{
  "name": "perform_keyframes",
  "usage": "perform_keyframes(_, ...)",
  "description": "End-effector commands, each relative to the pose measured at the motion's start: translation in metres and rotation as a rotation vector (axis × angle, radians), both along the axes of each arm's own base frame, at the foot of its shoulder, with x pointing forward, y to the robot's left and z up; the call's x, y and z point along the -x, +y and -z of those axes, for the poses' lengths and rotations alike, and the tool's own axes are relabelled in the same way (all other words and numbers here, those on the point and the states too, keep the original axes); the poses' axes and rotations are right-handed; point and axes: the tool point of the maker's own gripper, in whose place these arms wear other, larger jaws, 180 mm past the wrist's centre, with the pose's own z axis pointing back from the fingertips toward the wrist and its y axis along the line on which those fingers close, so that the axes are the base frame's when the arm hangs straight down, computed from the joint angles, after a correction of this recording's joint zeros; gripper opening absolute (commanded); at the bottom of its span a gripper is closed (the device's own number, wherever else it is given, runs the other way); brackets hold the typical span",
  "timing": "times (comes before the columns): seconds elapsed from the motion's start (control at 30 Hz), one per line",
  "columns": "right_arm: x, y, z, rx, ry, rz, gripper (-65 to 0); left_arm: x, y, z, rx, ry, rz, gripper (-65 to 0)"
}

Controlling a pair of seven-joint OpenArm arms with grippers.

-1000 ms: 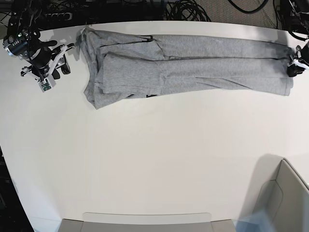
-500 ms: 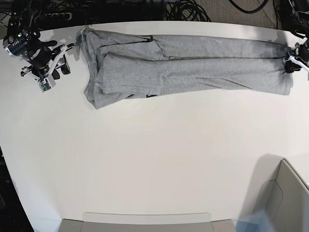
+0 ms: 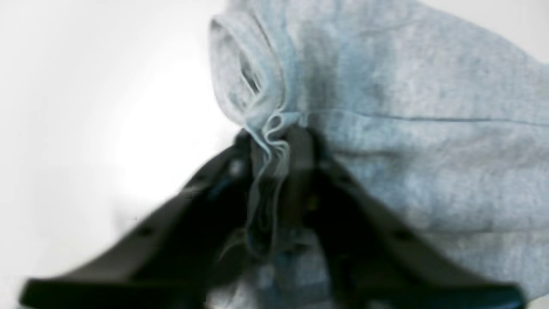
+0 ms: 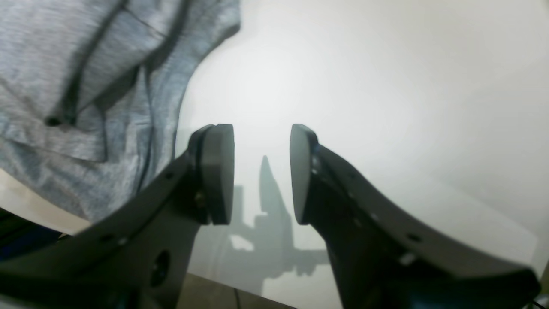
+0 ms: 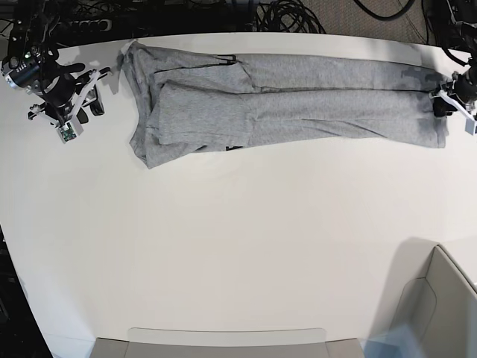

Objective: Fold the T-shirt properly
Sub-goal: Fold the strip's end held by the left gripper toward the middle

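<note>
place: robot lab | signs: big white table (image 5: 238,246) | black cables (image 5: 291,15) piled behind it | robot arms at both ends

The left gripper (image 3: 274,146) sits at the desk's far right edge, its black jaws pinched together on a bunched fold of the T-shirt (image 3: 407,128). The right gripper (image 4: 261,171) hangs over the desk's far left corner, jaws parted with a clear gap and nothing between them, just beside the cloth.
</note>
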Motion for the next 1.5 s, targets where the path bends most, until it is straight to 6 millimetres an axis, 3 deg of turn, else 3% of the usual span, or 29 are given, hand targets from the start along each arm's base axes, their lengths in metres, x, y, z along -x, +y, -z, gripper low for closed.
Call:
perform_keyframes(0.0, -0.006, 0.001, -0.01, 0.002, -0.037, -0.02, -43.0, 0.017, -0.003, 0.011, -0.008, 0.095, 0.039, -65.0)
perform_keyframes(0.27, -0.01, 0.001, -0.013, 0.001, -0.051, -0.019, -43.0, 0.008, 0.005, 0.002, -0.02, 0.043, 0.015, -65.0)
perform_keyframes(0.5, -0.011, 0.0, -0.014, 0.003, -0.055, -0.017, -43.0, 0.003, 0.058, -0.04, -0.064, -0.096, -0.169, -65.0)
perform_keyframes(0.7, -0.011, 0.001, -0.014, 0.003, -0.056, -0.019, -43.0, -0.014, 0.072, -0.085, -0.13, -0.221, -0.174, -65.0)
perform_keyframes(0.87, -0.011, 0.001, -0.014, 0.003, -0.056, -0.019, -43.0, -0.017, 0.055, -0.106, -0.162, -0.232, -0.134, -65.0)
perform_keyframes(1.13, -0.011, 0.001, -0.014, 0.002, -0.055, -0.02, -43.0, -0.025, -0.014, -0.135, -0.212, -0.26, -0.006, -65.0)
perform_keyframes(1.37, -0.011, 0.001, -0.014, 0.002, -0.055, -0.02, -43.0, -0.026, -0.074, -0.133, -0.181, -0.281, 0.082, -65.0)
perform_keyframes(1.47, -0.011, 0.001, -0.014, 0.002, -0.055, -0.02, -43.0, -0.027, -0.105, -0.119, -0.119, -0.267, 0.128, -65.0)
